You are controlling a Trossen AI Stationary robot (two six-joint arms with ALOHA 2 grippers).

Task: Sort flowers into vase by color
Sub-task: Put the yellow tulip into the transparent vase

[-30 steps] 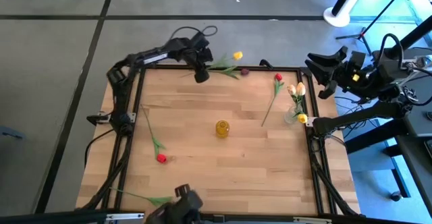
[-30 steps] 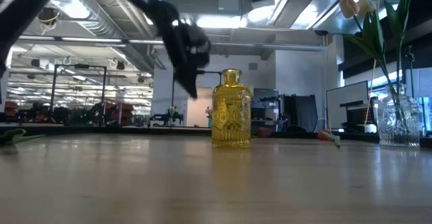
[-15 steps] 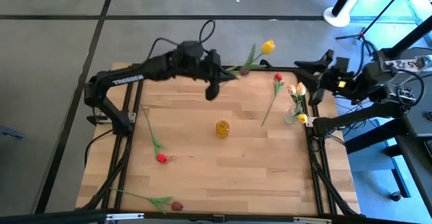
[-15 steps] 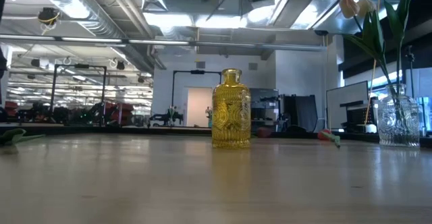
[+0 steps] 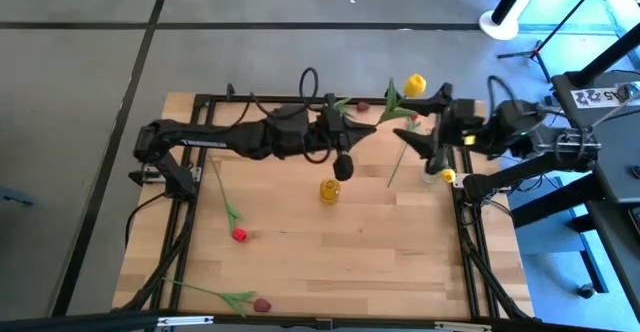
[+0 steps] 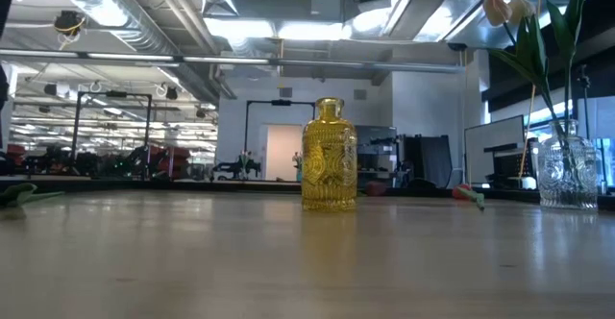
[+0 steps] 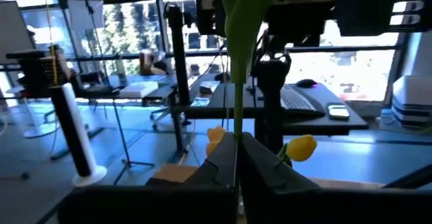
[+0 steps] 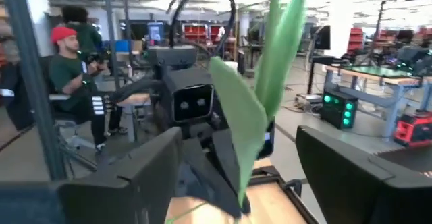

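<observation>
My left gripper [image 5: 352,130] is raised over the table's far middle and shut on a yellow flower, whose head [image 5: 413,84] leans toward the far right. My right gripper [image 5: 416,120] faces it from the right, open. Its fingers [image 8: 138,177] stand wide on either side of the flower's green leaf [image 8: 260,109] without touching it. The yellow vase [image 5: 329,189] stands mid-table. The clear vase [image 5: 432,172] at the right edge holds cream flowers [image 6: 500,10] and a yellow one [image 7: 300,147]. Neither gripper shows in the low view. My left gripper pinches the yellow flower's thin green stem [image 7: 236,126] between its two fingers, low on the stem. The fingers point about level toward the table's right side and lie across the stem. The flower is lifted clear of the table, stem and leaf rising above the fingers.
Loose flowers lie on the table: a red one [image 5: 238,234] at the left, a red one [image 5: 411,117] near the clear vase, a maroon one [image 5: 262,305] at the near edge, another maroon head [image 5: 362,104] at the far edge. A person in a red cap [image 8: 67,55] sits beyond the table.
My left gripper has lifted the yellow flower off the table's far edge and carried it up and toward the right, turning it from lying flat to nearly upright. My right gripper has come in toward the left, up to the flower.
</observation>
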